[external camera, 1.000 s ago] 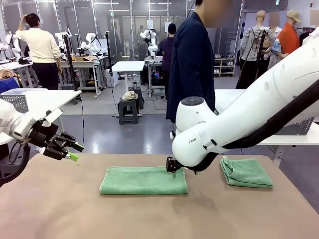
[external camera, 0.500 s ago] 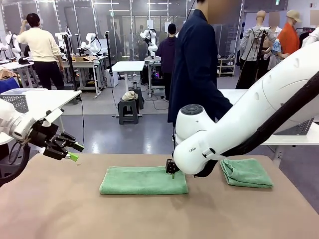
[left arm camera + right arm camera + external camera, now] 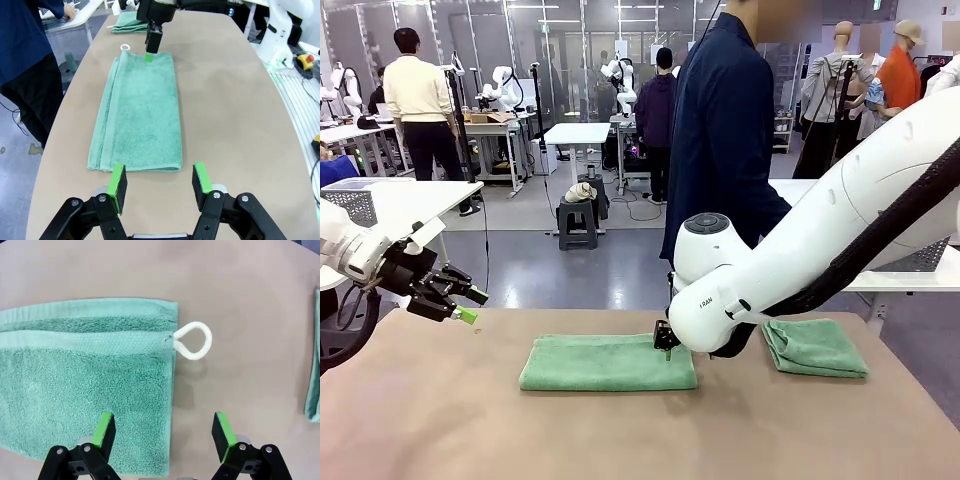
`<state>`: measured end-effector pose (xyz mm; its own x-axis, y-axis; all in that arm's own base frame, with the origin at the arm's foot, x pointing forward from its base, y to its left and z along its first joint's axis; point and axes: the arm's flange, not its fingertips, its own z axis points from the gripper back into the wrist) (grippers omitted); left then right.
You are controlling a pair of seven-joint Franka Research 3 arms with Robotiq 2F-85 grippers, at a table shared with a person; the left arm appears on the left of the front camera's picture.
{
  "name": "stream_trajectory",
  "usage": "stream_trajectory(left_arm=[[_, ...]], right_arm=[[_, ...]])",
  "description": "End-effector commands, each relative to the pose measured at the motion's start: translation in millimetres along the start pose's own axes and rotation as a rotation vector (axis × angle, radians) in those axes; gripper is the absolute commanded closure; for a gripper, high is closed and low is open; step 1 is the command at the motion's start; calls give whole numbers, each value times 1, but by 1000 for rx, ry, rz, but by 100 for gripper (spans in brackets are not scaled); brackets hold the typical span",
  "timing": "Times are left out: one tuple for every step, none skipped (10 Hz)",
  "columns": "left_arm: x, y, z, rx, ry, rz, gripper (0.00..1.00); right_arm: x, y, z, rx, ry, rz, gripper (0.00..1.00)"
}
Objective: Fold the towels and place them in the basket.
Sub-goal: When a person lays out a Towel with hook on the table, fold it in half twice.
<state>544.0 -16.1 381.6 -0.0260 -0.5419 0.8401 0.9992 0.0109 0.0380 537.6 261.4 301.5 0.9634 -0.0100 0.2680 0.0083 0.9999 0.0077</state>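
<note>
While the right arm reaches across the middle of the beige tabletop (image 3: 440, 420), its right gripper (image 3: 667, 348) points down over the right end of a long light-green terry towel folded into a narrow strip (image 3: 608, 362). From the right wrist view the right gripper (image 3: 165, 430) has its jaws spread wide and holds nothing: one green pad is over the towel's (image 3: 85, 385) end, the other over bare tabletop just past its edge. A small white loop tag (image 3: 193, 340) sticks out from the towel's corner.

A second light-green towel, folded into a small square (image 3: 814, 347), lies apart to the right, near the tabletop's far edge.

Over the left part of the tabletop, the left gripper (image 3: 465, 305) hangs in the air, well away from the long towel. Its wrist view looks along the towel's (image 3: 137, 110) length, and the left gripper (image 3: 159, 181) has its jaws partly parted and empty.

A person in a dark blue coat (image 3: 725, 130) stands at the far side.
</note>
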Motion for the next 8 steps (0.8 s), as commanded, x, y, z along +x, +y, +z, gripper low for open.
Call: stream_trajectory(left_arm=[[2,0,1,2,0,-5,32],[2,0,1,2,0,-5,32],[2,0,1,2,0,-5,32],[2,0,1,2,0,-5,32],[2,0,1,2,0,-5,32],[2,0,1,2,0,-5,32],[2,0,1,2,0,-5,32],[2,0,1,2,0,-5,32]], right_arm=[[6,6,-9,18,-14,-63,2],[8,5,-12,33,-15,-66,22],[10,4,-15,38,-9,-67,19],[11,4,-17,45,-8,-66,19],[12,3,-20,50,0,-69,19],[14,3,-22,49,6,-68,19],[14,3,-23,53,8,-69,19],[15,3,-24,56,8,-66,19]])
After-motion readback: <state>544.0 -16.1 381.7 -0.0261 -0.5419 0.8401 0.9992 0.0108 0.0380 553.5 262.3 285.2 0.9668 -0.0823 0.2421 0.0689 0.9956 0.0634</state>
